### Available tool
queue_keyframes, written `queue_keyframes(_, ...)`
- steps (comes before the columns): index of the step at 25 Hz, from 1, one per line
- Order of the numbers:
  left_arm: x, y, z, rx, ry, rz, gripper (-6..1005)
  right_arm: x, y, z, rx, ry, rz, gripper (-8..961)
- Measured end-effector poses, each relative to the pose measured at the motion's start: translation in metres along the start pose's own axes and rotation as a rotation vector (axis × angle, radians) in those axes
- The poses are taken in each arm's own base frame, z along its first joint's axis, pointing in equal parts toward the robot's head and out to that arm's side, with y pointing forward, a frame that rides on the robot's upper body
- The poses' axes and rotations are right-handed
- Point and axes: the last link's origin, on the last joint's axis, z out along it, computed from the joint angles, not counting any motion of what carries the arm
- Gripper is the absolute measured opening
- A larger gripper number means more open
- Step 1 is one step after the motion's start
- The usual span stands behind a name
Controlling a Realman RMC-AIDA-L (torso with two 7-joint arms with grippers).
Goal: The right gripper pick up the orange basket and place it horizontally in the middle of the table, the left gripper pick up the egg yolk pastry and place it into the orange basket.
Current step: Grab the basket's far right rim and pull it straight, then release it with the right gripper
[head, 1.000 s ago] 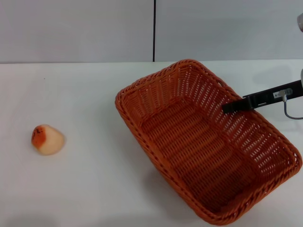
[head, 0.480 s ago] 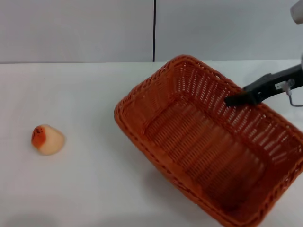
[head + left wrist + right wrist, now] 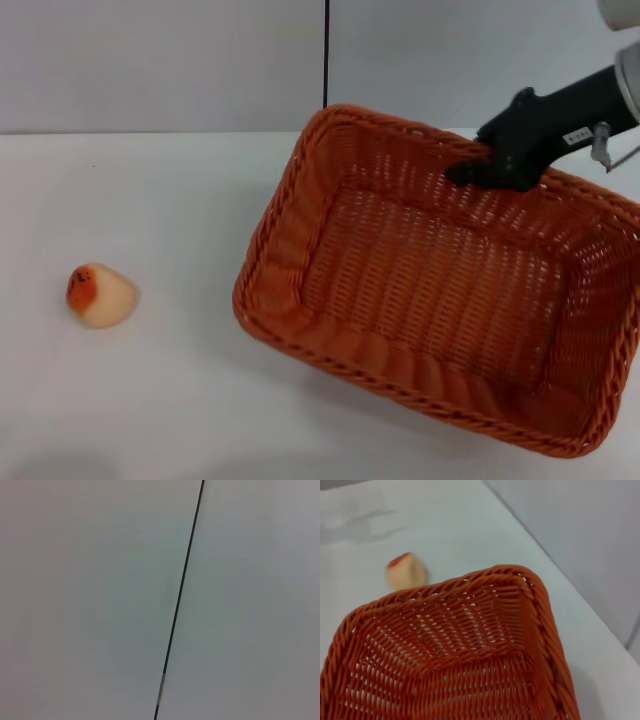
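Observation:
The orange basket (image 3: 440,290) hangs tilted above the right half of the white table (image 3: 170,400), its open side facing me. My right gripper (image 3: 490,170) is shut on the basket's far rim, coming in from the upper right. The right wrist view looks into the orange basket (image 3: 455,665) from that rim. The egg yolk pastry (image 3: 99,295) lies on the table at the far left, well apart from the basket; the right wrist view shows the egg yolk pastry (image 3: 406,570) beyond the basket's far corner. My left gripper is out of view.
A grey wall (image 3: 160,60) with a dark vertical seam (image 3: 326,60) stands behind the table. The left wrist view shows only that wall and seam (image 3: 182,590). Bare tabletop lies between the pastry and the basket.
The right gripper has lifted the basket's far rim and swung the basket, which now hangs higher, more tilted and turned closer to horizontal. The pastry has not moved.

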Motion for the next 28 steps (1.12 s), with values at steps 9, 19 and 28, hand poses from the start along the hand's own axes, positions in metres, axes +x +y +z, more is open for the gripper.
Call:
queue_keyframes(9,0.007,0.003,-0.03,-0.001,0.023,0.011,846,-0.015,-0.001,0.012,0.011,0.029,-0.329,149)
queue_keyframes(19,0.01,0.012,-0.045,-0.017,0.051,-0.009,847,-0.019,0.006,0.032,-0.042,-0.091,-0.47,150)
queue_keyframes(28,0.007,0.018,-0.044,-0.034,0.049,-0.032,846,-0.009,0.013,0.046,-0.08,-0.085,-0.455,150)
